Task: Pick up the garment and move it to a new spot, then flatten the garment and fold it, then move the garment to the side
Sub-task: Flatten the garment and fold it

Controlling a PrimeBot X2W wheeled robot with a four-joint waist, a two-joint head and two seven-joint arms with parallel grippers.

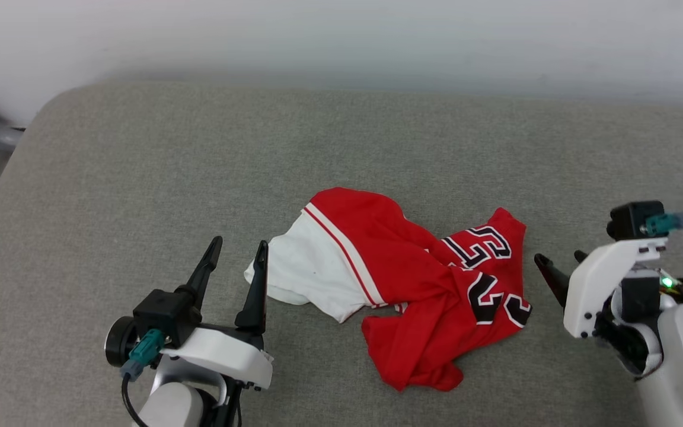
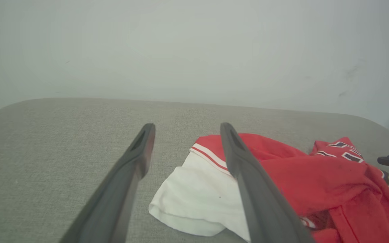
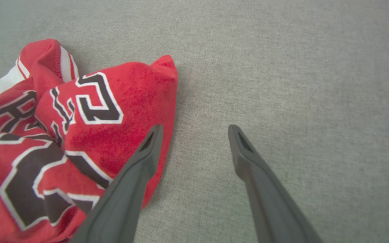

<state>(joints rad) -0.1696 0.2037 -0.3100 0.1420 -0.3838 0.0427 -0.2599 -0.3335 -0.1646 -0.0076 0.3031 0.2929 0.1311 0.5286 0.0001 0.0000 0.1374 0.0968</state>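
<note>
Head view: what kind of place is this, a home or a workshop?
Likely a plain indoor room, perhaps a test space; I cannot be sure. A wide grey padded surface with a rounded corner stands against a bare pale wall, and a crumpled garment lies on it.

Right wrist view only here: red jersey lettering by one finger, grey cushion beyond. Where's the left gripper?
Observer: Left gripper is open, at the jersey's far end from the right gripper, beside the white sleeve.
Operator: Touching cloth?
Observer: No, though in the head view one finger overlaps the sleeve's edge.
Operator: Room behind the jersey?
Observer: Yes, bare grey cushion runs back to a pale wall.
</note>
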